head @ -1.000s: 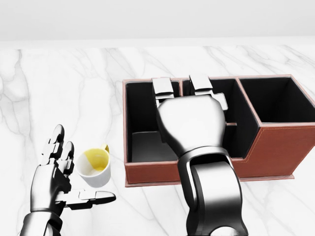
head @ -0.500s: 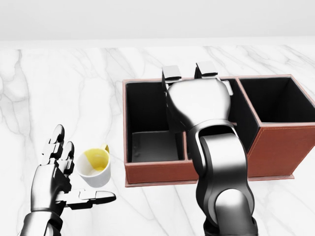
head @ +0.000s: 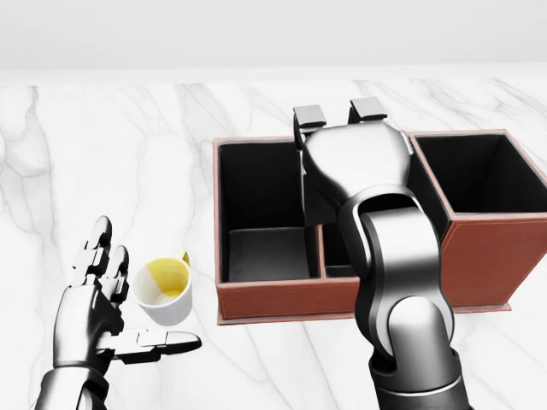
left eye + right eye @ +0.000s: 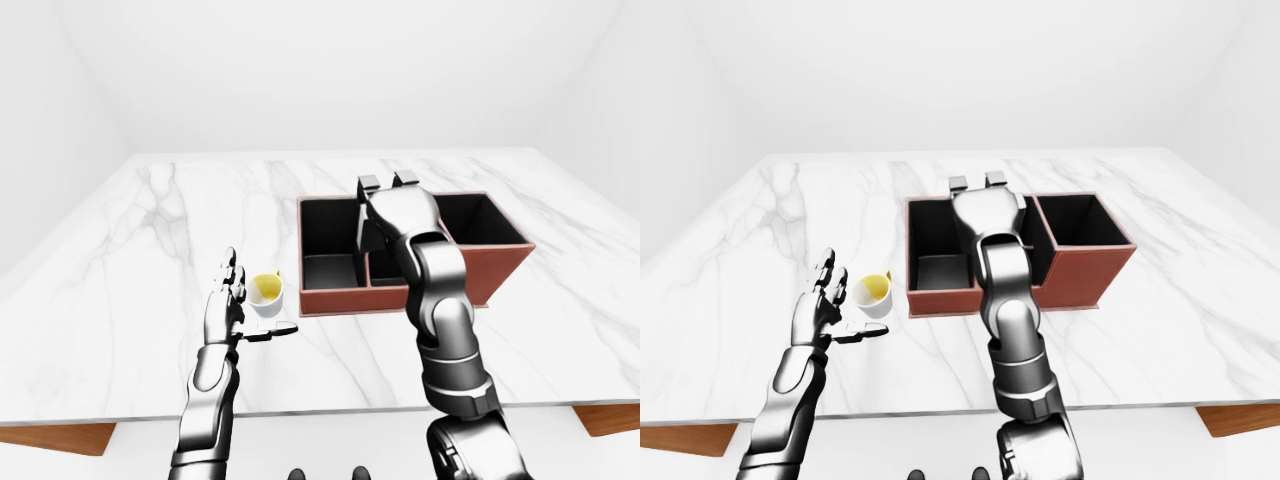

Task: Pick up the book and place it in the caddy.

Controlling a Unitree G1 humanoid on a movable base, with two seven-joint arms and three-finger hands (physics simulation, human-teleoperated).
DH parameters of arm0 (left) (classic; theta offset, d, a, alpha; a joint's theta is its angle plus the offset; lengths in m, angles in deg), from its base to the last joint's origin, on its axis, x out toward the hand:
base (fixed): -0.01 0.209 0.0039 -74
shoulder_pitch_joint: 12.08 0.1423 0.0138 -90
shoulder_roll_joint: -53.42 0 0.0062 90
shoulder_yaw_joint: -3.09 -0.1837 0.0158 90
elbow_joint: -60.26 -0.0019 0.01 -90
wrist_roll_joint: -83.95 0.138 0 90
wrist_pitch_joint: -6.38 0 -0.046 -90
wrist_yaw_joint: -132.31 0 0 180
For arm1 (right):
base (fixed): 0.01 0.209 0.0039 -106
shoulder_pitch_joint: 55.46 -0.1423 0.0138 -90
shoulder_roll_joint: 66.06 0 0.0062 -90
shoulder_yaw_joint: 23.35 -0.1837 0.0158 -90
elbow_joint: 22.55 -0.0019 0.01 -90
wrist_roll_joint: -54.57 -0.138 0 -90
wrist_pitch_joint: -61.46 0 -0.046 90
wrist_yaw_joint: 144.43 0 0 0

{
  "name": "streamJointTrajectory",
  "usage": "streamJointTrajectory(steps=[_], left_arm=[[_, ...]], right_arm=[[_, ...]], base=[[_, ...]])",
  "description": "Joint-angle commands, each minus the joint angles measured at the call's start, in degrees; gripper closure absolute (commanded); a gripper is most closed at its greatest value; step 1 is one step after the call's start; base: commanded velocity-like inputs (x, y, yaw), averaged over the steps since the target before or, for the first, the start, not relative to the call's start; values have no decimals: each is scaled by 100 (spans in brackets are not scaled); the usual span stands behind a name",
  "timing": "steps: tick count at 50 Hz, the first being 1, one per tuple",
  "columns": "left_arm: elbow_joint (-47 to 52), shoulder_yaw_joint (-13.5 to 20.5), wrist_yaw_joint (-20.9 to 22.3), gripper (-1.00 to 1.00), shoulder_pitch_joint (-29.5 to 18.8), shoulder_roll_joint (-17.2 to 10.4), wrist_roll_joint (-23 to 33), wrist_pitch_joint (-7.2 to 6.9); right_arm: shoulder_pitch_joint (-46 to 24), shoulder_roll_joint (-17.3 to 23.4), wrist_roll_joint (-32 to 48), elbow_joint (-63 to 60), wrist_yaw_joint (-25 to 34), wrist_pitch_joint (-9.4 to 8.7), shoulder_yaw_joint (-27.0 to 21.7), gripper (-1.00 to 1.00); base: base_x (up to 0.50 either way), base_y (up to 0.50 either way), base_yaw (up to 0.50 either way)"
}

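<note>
Carrying the book rightward above the caddy (image 3: 256, 295), my right robot hand (image 3: 350, 149) now hovers over its far rim, fingers still gripping. The dark book hangs below them, not yet placed. Left robot hand (image 3: 94, 295) spread beside the cup (image 3: 164, 290). Next: place the book in the caddy.

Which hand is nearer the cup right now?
Left. The left hand stands open right beside the cup, just to its left in the head view. The right hand is well off to the right, raised over the caddy.
</note>
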Motion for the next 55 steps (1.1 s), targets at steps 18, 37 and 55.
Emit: streamJointTrajectory(steps=[18, 37, 55], left_arm=[[132, -12, -3, -100, 60, 17, 10, -73], [38, -6, -15, -100, 4, 8, 11, -34], [26, -6, -6, -100, 24, 10, 11, -1]], right_arm=[[-8, 192, 391, -332, 0, 1, -132, 100], [179, 302, 409, -351, 0, 1, -250, 100], [55, 492, 309, -49, 0, 1, -339, 100]], base=[[0, 0, 0], [0, 0, 0], [0, 0, 0]])
